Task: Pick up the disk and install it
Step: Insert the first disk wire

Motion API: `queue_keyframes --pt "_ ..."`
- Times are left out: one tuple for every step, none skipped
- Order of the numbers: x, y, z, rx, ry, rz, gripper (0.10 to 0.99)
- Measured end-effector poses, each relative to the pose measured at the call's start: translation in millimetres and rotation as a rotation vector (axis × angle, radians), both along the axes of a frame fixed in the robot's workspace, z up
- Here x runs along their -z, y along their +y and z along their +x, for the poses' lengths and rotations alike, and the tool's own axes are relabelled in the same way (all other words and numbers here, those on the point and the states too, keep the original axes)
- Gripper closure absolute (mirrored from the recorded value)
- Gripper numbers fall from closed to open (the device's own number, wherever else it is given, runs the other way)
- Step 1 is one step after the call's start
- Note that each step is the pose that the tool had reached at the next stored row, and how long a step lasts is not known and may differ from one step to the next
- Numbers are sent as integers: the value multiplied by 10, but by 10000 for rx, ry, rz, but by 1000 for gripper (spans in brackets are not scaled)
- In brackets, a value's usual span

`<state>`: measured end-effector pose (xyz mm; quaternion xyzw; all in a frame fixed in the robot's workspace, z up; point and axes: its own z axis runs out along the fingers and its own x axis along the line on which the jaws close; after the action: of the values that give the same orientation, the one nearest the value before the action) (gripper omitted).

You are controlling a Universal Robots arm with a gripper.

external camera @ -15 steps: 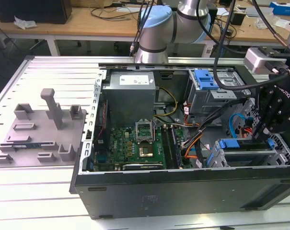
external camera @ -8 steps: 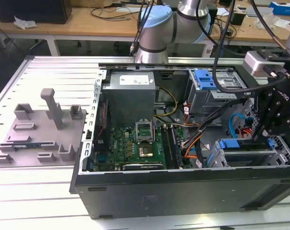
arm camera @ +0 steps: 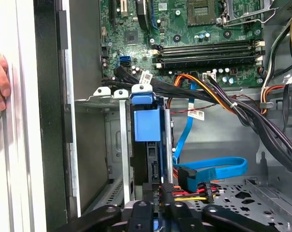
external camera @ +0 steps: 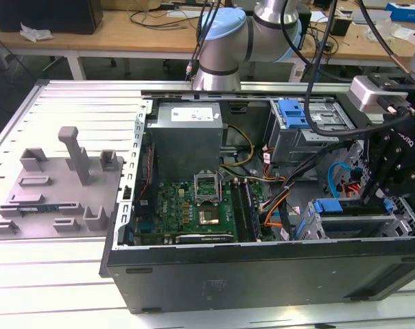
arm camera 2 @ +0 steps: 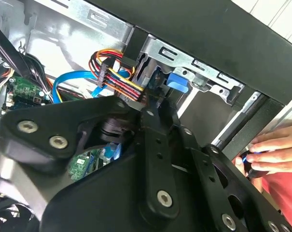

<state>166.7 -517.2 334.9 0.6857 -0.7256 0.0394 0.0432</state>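
The disk [arm camera: 146, 124] stands on edge inside the metal drive cage [arm camera: 100, 99] at the open computer case's front corner. Its blue bracket [external camera: 327, 205] shows at the cage top in the exterior view's right, and again in the second wrist view [arm camera 2: 177, 82]. My gripper [external camera: 369, 197] reaches down into the cage just beside that bracket. In the first wrist view the gripper [arm camera: 158, 209] is closed narrowly over the disk's dark near end. The disk's lower body is hidden by the cage walls.
Orange, black and blue cables [arm camera: 211, 169] run right beside the cage. The motherboard [external camera: 193, 205], grey power-supply box [external camera: 186, 133] and a blue latch cage [external camera: 293, 113] fill the case. A grey fixture [external camera: 56, 185] lies at the exterior view's left. A person's hand [arm camera 2: 271, 154] rests outside the case wall.
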Motion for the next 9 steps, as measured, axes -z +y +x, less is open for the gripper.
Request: queue_keyframes --pt "-3 0 0 0 -1 -1 851" --pt "-38 5 0 -1 -1 -3 784" --pt "-71 13 0 -1 -1 -5 784" --pt "-100 22 0 -1 -2 -5 784" --pt "-145 35 0 0 -4 -7 784" --pt "-176 40 0 -1 -6 -7 784" --pt "-222 46 0 -1 -10 -7 784" --pt "-278 53 1 -2 -19 -8 784" --pt "-293 55 1 -3 -25 -9 784"
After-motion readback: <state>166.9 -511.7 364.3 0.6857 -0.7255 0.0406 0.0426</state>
